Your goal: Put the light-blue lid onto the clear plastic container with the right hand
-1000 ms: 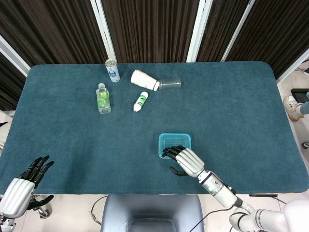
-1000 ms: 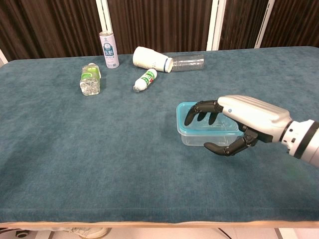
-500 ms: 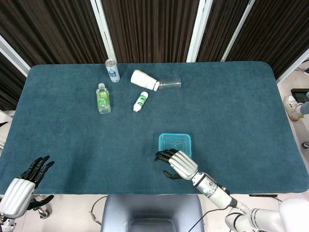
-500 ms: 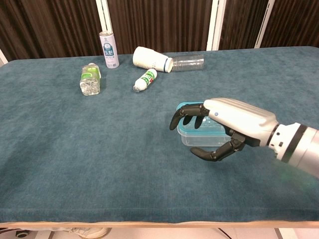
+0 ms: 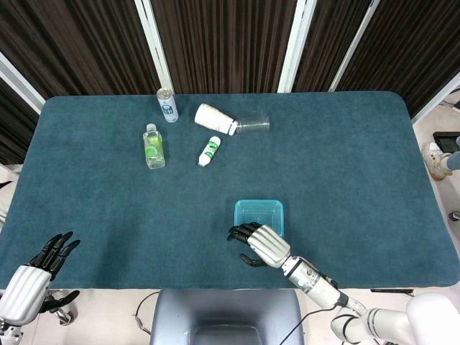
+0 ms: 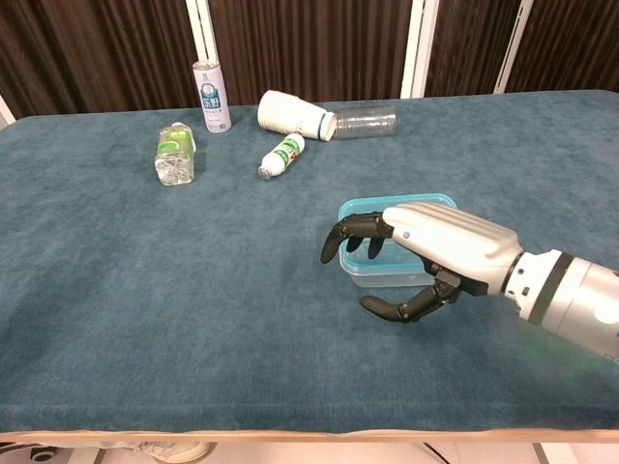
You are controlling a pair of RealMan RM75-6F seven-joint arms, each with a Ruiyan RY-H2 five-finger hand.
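Note:
The clear plastic container [image 5: 259,231] stands on the teal table, near the middle of the front edge. The light-blue lid [image 5: 259,215] lies on top of it. In the chest view the lid's rim [image 6: 361,207] shows above the clear wall [image 6: 373,278]. My right hand [image 5: 260,244] hovers at the container's near side, fingers curved over the near left corner, thumb apart, holding nothing. In the chest view the right hand [image 6: 426,256] hides most of the lid. My left hand [image 5: 32,277] hangs open off the table's front left corner.
At the back left are an upright can [image 5: 167,105], a green-labelled bottle [image 5: 152,146], a small white bottle [image 5: 209,152] lying down, a toppled white cup stack [image 5: 215,118] and a clear cup [image 5: 252,125]. The table's front edge [image 5: 180,288] runs just behind my right hand.
My right hand has drawn back off the lid toward the front edge and a little left. The lid stays on the container. The left hand has not moved.

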